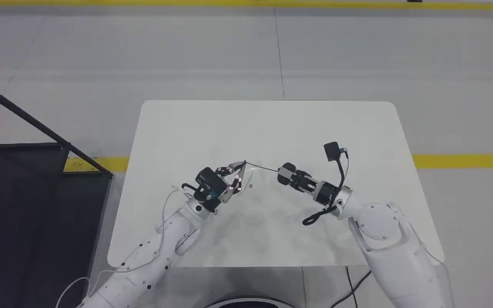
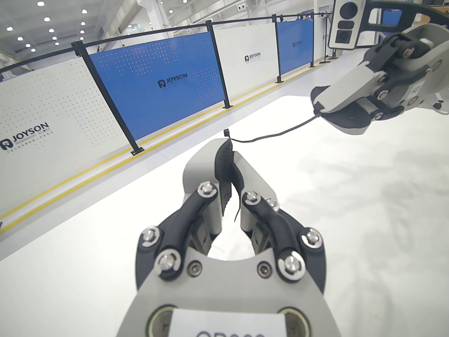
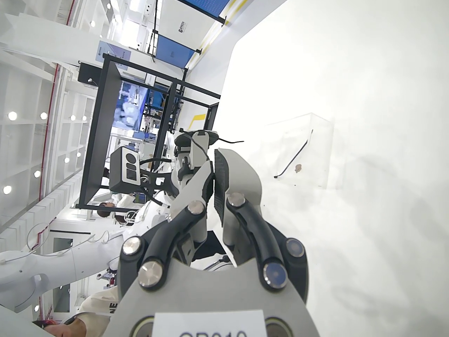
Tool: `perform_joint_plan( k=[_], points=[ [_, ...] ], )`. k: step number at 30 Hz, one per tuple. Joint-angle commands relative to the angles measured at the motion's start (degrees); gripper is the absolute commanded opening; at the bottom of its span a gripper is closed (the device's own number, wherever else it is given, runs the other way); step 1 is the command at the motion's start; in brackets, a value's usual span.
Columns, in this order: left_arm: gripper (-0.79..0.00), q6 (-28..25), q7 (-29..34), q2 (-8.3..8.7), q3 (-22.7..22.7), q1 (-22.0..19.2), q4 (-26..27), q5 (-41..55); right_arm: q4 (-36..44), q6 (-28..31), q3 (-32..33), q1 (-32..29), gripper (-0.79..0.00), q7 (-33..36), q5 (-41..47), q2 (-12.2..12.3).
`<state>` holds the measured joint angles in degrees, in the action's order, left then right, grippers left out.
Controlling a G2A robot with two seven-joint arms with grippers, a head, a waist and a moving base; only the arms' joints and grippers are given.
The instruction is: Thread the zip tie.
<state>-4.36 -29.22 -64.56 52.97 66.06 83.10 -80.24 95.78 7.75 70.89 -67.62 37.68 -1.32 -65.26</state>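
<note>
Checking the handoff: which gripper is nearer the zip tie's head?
Left. The left gripper has the head just past its tips; the right gripper grips the zip tie at the far end.

White table set on grey floor. Yellow line painted across floor. Blue perforated panel mounted behind line. Clear box placed on table.

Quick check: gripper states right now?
Left gripper: jaws shut on the zip tie.
Right gripper: jaws shut on the zip tie's far end.
</note>
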Motion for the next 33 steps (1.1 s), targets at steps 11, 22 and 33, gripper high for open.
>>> perform_joint_plan(
  k=[11, 22, 33],
  points=[
    [-0.785, 0.0, 0.0, 0.0, 0.0, 0.0, 0.0, 0.0, 0.0, -0.01, 0.01, 0.0, -0.785, -0.07, 0.01, 0.0],
    [-0.785, 0.0, 0.0, 0.0, 0.0, 0.0, 0.0, 0.0, 0.91, 1.1, -0.04, -1.5, -0.785, -1.34, -0.09, -0.01],
    [-0.785, 0.0, 0.0, 0.0, 0.0, 0.0, 0.0, 0.0, 1.26, 0.47, -0.08, -1.67, -0.785, -2.16, 0.38, -0.09]
  ],
)
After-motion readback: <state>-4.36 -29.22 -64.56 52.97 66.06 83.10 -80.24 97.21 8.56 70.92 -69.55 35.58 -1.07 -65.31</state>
